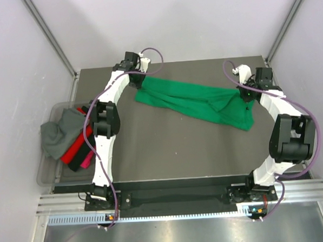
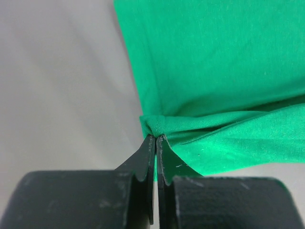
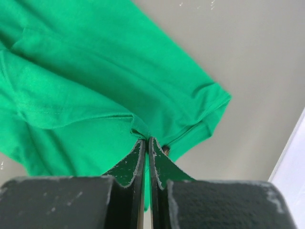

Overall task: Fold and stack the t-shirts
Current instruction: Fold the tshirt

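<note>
Your left claw [image 2: 156,137] and right claw [image 3: 147,140] pinch the green t-shirt [image 1: 204,100], not yet fully folded. The other t-shirts [image 1: 62,134] lie heaped in the left bin [image 1: 45,178]; nothing is stacked.

Right hand [image 3: 147,141] pinching bunched green t-shirt [image 3: 95,81] fold.
</note>
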Robot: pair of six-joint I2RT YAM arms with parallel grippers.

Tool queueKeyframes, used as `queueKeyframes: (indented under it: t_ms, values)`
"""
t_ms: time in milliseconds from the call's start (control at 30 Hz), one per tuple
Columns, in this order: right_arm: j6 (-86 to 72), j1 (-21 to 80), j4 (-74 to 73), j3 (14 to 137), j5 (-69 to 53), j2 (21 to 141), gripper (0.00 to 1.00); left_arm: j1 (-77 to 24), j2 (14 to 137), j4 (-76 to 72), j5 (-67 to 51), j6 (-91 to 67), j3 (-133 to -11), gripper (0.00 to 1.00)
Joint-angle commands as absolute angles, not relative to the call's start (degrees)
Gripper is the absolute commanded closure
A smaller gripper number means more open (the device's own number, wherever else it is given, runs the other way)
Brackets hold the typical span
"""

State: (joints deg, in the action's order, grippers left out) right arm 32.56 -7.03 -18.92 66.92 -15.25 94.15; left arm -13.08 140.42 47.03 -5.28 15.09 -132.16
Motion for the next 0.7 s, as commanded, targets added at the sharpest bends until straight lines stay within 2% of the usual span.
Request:
queueKeyframes:
  t_ms: [0, 233, 267, 300, 333, 367, 500, 533, 667]
  values:
    - [30.4, -7.6, -15.2, 71.2, -15.0, 95.1, 1.00, -13.2, 140.7, 41.9, -4.0, 14.4, -134.6, 1.00]
    - [29.8, -7.8, -14.0, 74.9, -14.8, 99.2, 1.00, -13.4, 142.3, 39.3, -3.1, 13.7, -135.1, 0.99]
    - [29.5, -7.9, -13.8, 75.3, -15.0, 99.7, 0.97, -13.4, 142.4, 38.7, -2.6, 13.6, -135.0, 0.74]
    - [29.0, -7.9, -13.4, 75.6, -14.9, 100.5, 0.91, -13.5, 142.4, 38.1, -1.9, 12.9, -135.0, 0.64]
    - [28.3, -7.9, -13.5, 76.5, -14.6, 100.7, 0.81, -13.7, 142.0, 37.0, -1.1, 12.7, -134.9, 0.57]
    - [26.4, -7.9, -14.1, 76.9, -13.9, 100.6, 0.78, -14.0, 141.5, 36.5, 3.3, 12.2, -134.7, 0.51]
    - [23.7, -8.6, -12.3, 71.9, -14.9, 91.7, 0.63, -14.1, 134.6, 33.3, 8.9, 9.6, -128.7, 0.45]
    - [24.5, -8.5, -11.4, 69.0, -16.0, 90.1, 0.58, -14.1, 130.2, 29.4, 9.4, 9.4, -122.9, 0.44]
    - [27.6, -8.3, -17.3, 69.1, -22.9, 89.2, 0.57, -14.1, 119.5, 16.6, 5.6, 11.5, -104.5, 0.36]
